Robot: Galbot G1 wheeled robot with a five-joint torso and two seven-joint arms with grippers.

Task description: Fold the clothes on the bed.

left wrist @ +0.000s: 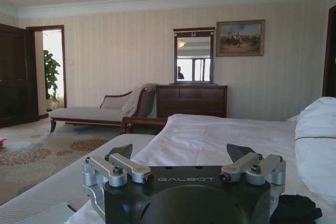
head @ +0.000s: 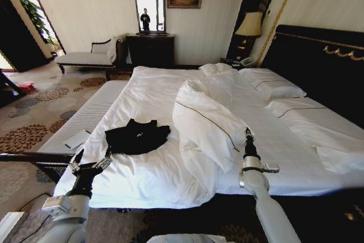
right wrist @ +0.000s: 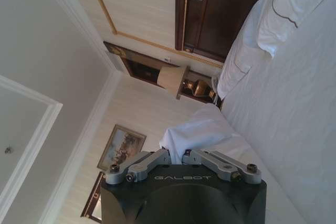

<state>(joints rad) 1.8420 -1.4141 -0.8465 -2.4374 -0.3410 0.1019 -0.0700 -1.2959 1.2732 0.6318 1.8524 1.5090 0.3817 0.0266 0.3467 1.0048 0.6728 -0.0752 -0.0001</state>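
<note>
Both arms rise from the lower edge of the head view, at the long side of the bed. On the left, the left gripper hovers over the bed's near corner with its fingers spread apart, seemingly readied for a grasp. On the right, the right gripper points upward beside the bunched white duvet, its fingers drawn together and holding the duvet's edge. Ahead of the left gripper, slightly toward the right gripper's side and not touching it, lies the black T-shirt, spread out roughly flat on the white sheet. Folding appears not yet begun. From the right gripper, the shirt sits well apart across the duvet's folds.
</note>
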